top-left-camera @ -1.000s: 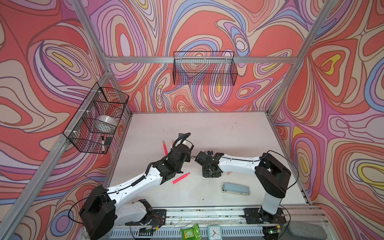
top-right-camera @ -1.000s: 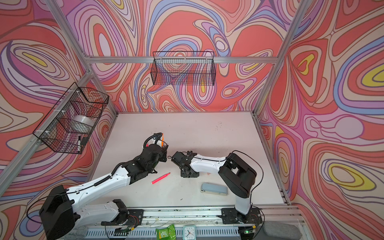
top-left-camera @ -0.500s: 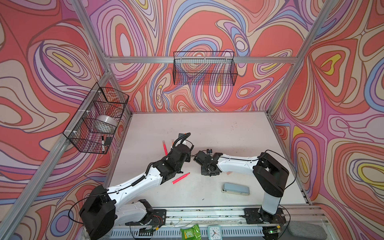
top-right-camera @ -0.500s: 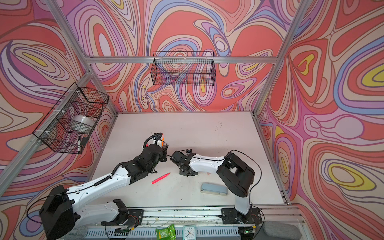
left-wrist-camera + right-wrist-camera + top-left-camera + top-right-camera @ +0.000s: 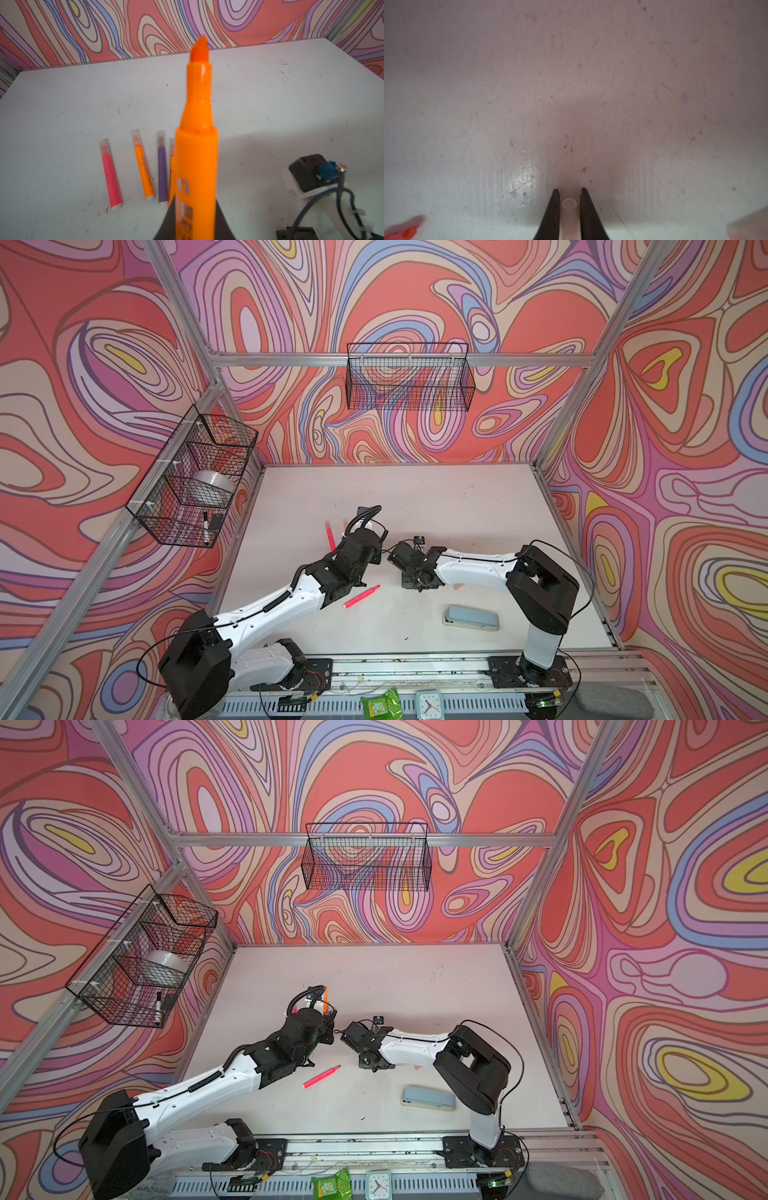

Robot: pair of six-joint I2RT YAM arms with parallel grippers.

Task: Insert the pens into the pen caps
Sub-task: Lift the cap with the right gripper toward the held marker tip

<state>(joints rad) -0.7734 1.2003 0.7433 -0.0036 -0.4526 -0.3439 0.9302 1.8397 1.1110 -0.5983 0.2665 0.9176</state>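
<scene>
My left gripper [image 5: 195, 209] is shut on an uncapped orange pen [image 5: 196, 145], its tip pointing up and away; that pen [image 5: 325, 996] also shows in a top view. Behind it lie several capped pens: pink [image 5: 110, 176], orange [image 5: 143, 166], purple [image 5: 162, 168] and a half-hidden orange one [image 5: 172, 172]. My right gripper [image 5: 569, 190] points down at the table, shut on a pale translucent pen cap [image 5: 569, 209] whose open end faces the table. In both top views it [image 5: 417, 583] stands right of the left gripper [image 5: 368, 541]. An uncapped pink pen [image 5: 361, 596] lies between the arms.
A grey-blue stapler [image 5: 471, 618] lies front right. A pale blurred piece [image 5: 747, 226] sits near the right gripper. Wire baskets hang on the left wall [image 5: 195, 481] and the back wall [image 5: 409, 377]. The white table [image 5: 415, 497] stretches behind both arms.
The right gripper's fingers have closed on the pen cap, and it has shifted slightly forward. The left arm with the orange pen has stayed still.
</scene>
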